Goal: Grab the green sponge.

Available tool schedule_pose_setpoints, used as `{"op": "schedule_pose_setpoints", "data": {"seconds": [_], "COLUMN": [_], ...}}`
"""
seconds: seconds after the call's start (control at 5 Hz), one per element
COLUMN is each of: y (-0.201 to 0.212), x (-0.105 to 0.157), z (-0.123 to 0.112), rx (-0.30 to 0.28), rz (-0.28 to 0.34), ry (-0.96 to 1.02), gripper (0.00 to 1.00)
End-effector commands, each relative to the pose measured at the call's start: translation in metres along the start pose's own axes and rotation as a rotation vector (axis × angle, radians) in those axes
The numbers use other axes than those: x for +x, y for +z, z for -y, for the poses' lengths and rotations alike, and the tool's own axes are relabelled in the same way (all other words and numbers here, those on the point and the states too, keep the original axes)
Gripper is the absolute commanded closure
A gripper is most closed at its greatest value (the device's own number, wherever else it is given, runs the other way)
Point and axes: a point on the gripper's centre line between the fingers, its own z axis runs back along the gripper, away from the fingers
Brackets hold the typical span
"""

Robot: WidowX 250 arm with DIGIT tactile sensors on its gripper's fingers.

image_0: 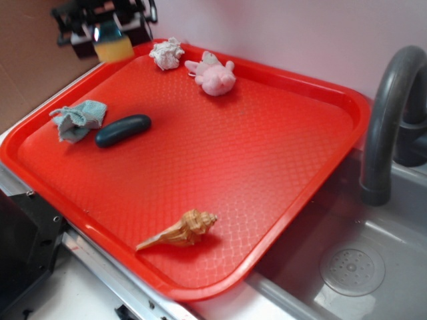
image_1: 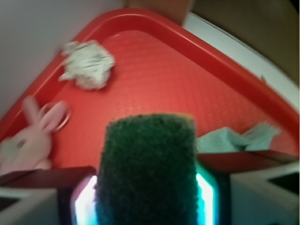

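Observation:
The green sponge [image_0: 113, 47] hangs in the air above the far left corner of the red tray [image_0: 280, 100], its yellow foam body showing below my gripper [image_0: 110, 33]. In the wrist view its dark green scouring top [image_1: 147, 164] fills the space between my two fingers, which press on both its sides. My gripper [image_1: 147, 201] is shut on it. The sponge touches nothing on the tray.
On the tray lie a crumpled white wad [image_0: 167, 53], a pink plush [image_0: 213, 75], a pale blue-grey rag [image_0: 79, 119], a dark teal oblong [image_0: 123, 129] and a seashell [image_0: 181, 230]. A grey faucet [image_0: 390, 113] and sink [image_0: 353, 267] stand to the right.

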Motion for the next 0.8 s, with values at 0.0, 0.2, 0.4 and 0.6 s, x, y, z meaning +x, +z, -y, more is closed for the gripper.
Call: {"op": "schedule_pose_setpoints", "data": {"seconds": [0.0,0.2,0.4,0.6], "y": [0.074,0.097,0.104,0.098], "x": [-0.016,-0.043,-0.062,-0.065], "z": [0.010,0.007,0.001,-0.001], "rx": [-0.160,-0.307,-0.298,-0.310], "rz": [0.023,-0.050,-0.042,-0.111], "ry": [-0.465,-0.610,-0.578,-0.504], "gripper": [1.00,1.00,1.00,1.00]}}
